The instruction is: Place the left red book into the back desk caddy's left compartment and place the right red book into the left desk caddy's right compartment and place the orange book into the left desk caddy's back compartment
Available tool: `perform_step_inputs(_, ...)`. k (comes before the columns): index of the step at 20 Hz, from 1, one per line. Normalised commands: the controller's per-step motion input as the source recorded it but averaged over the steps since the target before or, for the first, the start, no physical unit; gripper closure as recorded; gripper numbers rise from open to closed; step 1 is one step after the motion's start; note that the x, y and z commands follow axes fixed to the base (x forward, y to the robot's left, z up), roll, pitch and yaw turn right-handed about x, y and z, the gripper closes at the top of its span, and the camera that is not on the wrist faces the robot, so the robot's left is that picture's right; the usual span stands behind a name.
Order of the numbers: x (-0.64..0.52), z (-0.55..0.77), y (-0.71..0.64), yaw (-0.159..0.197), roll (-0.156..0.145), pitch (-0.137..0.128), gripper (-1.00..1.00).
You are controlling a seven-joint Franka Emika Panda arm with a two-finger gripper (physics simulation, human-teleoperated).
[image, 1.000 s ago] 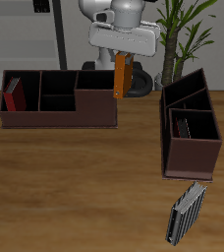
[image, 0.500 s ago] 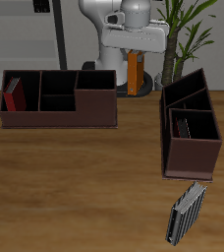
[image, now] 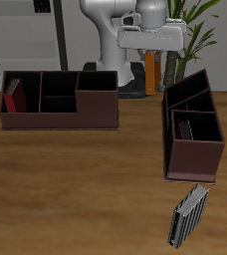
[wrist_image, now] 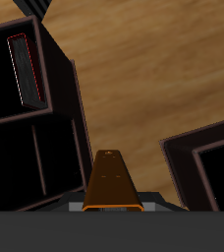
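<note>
1. The white robot arm's end effector [image: 152,52] is clamped on the thin orange book [image: 152,72], which hangs upright in the air above the wooden bench [image: 76,189], near its back edge.
2. In the wrist view the orange book [wrist_image: 111,182] runs straight out from between the fingers, over bare wood between the two caddies.
3. The long dark brown desk caddy [image: 58,100] stands along the back of the bench; a red book [image: 14,97] stands upright in its end compartment, the one farthest from the held book.
4. The second dark brown desk caddy [image: 192,129] sits farther toward the side edge, running from back to front. A second red book [image: 185,128] stands inside the compartment nearer the front edge.
5. The orange book hangs between the two caddies, just beside the second caddy's back corner and touching neither.
6. A grey, dark-covered book [image: 189,215] lies on the bench near the front edge, just in front of the second caddy.
7. A green potted plant [image: 195,30] stands behind the bench.
</note>
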Motion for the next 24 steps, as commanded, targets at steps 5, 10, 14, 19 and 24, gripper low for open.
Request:
perform_step_inputs(5,0.41,0.04,0.25,0.004,-0.009,0.023,1.0)
perform_step_inputs(10,0.33,-0.19,0.34,-0.001,-0.037,0.08,1.0)
perform_step_inputs(14,0.06,-0.03,0.34,0.018,-0.086,0.047,1.0)
perform_step_inputs(19,-0.31,0.04,0.52,0.041,0.014,0.036,1.0)
perform_step_inputs(24,0.11,0.11,0.38,0.062,0.024,-0.019,1.0)
